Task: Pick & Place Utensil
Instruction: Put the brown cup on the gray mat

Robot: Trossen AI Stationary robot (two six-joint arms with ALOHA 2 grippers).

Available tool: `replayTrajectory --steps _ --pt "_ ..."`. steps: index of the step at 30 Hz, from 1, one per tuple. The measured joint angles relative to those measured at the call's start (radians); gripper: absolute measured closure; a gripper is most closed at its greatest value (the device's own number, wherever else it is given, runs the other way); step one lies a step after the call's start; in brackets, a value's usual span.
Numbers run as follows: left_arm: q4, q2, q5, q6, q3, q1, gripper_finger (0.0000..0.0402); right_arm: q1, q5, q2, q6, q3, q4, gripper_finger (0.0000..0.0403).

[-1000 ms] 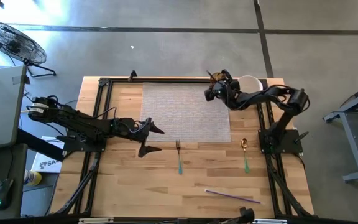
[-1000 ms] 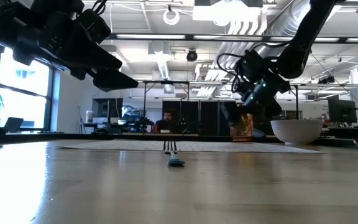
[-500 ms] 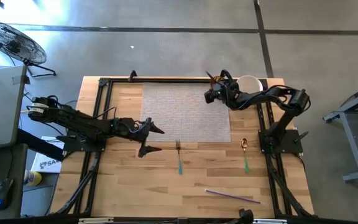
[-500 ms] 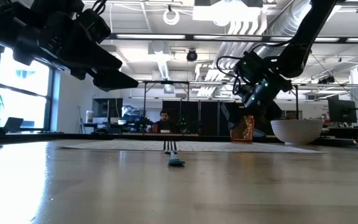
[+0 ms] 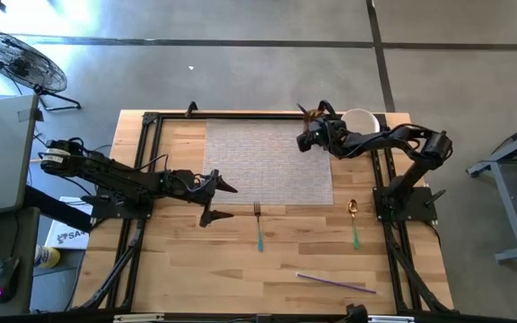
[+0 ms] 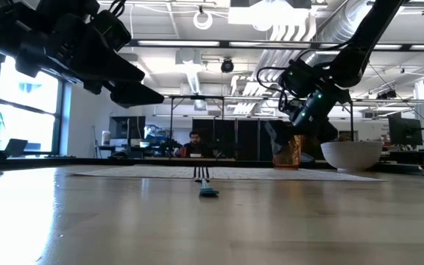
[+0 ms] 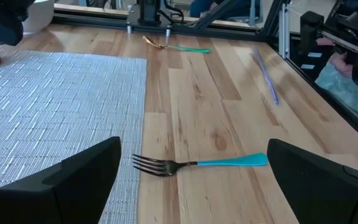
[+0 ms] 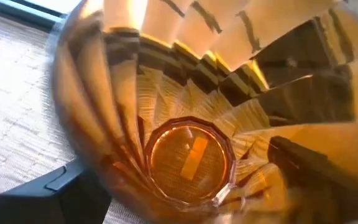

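Nearest us, a purple straw (image 5: 336,283) lies alone on the bare wood of the table (image 5: 187,269), with open board around it up to the front edge. Further in, the fork (image 5: 258,226) with its teal handle lies on the wood, tines pointing at the mat (image 5: 267,161) and just over its near edge. To its right, well apart, a spoon (image 5: 354,222) with a green handle lies beside the right arm's base.

Our left gripper (image 5: 220,201) hangs above the wood near the mat's near-left corner, fingers spread wide and holding nothing. In its wrist view the fork (image 7: 199,164) sits between the two fingers (image 7: 82,168), clear of both, with the mat under its tine tips and free board on the other sides.

Farther back, our right gripper (image 5: 309,126) is at the mat's far-right corner, open at an amber glass (image 6: 288,151) whose faceted inside fills its wrist view. A white bowl (image 5: 362,120) stands just beside it, off the mat, near the far edge.
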Motion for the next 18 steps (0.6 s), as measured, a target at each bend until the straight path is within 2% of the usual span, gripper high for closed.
replayTrajectory --steps 9,18 --pt "-0.003 0.000 0.000 0.000 0.000 0.000 0.0002 0.003 -0.006 -0.006 0.011 0.000 -0.002 0.0005" --pt "0.003 0.000 0.001 0.011 0.000 0.000 0.0002 0.015 -0.035 -0.074 0.028 0.000 -0.148 0.0006"
